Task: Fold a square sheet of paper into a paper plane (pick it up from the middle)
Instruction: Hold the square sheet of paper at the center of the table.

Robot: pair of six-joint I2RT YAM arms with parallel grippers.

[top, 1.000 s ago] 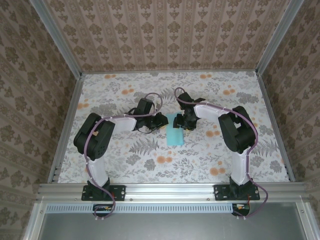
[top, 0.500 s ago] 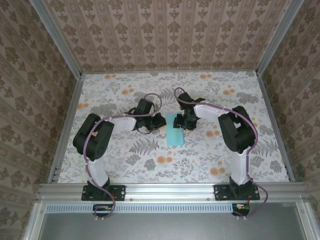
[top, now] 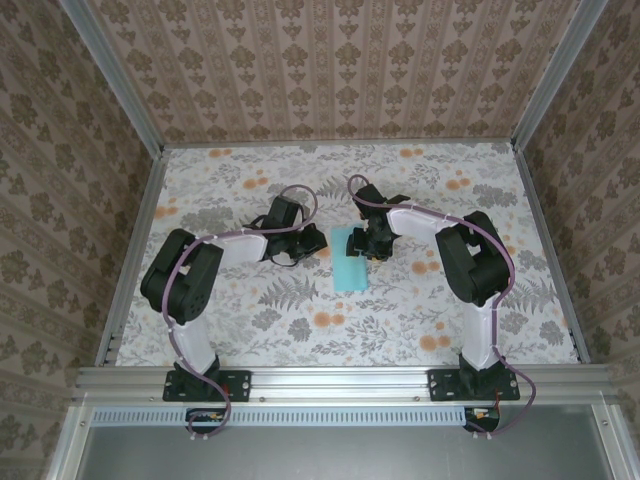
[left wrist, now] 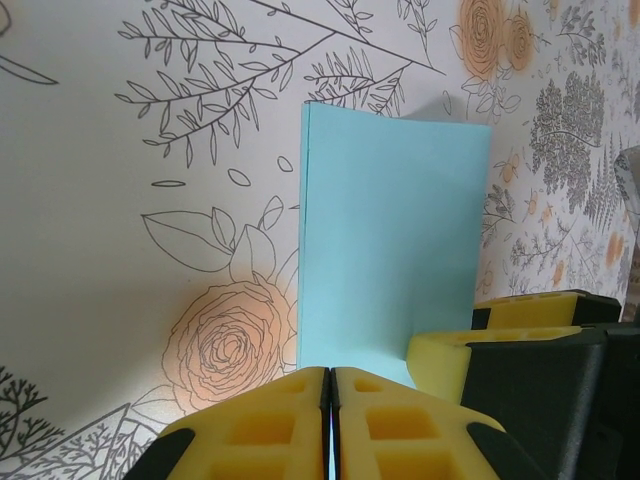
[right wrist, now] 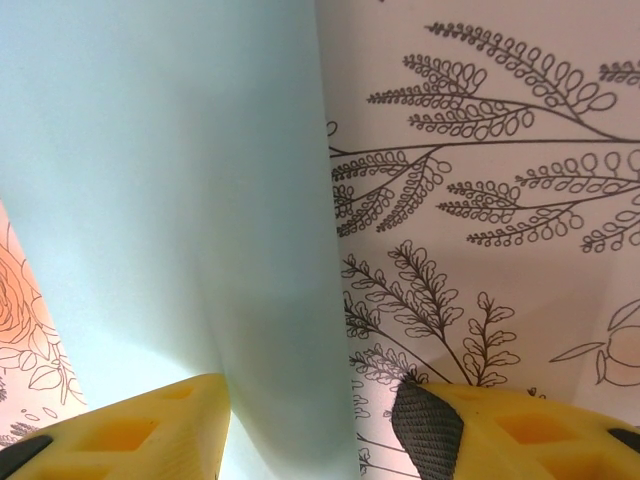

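Note:
The square sheet of paper (top: 350, 268) lies folded into a narrow turquoise rectangle on the floral tabletop, between the two grippers. My left gripper (top: 317, 243) is at its left side. In the left wrist view its yellow fingertips (left wrist: 300, 400) are pressed together, so the left gripper (left wrist: 331, 385) is shut just over the near edge of the paper (left wrist: 390, 230); whether it pinches the paper I cannot tell. My right gripper (top: 366, 244) stands open at the middle of the sheet's right side. It (right wrist: 310, 435) straddles the paper's (right wrist: 170, 200) right edge, one finger on the paper, the other over the table. No paper plane shape exists.
The floral tabletop (top: 300, 180) is fenced by aluminium rails (top: 130, 250) and patterned walls on three sides. One yellow finger of the right gripper (left wrist: 450, 358) rests on the paper close beside the left fingertips. Open table lies all around the sheet.
The left arm's elbow has swung a little to the left and its gripper has drawn slightly back from the sheet. The paper and the right arm have stayed put.

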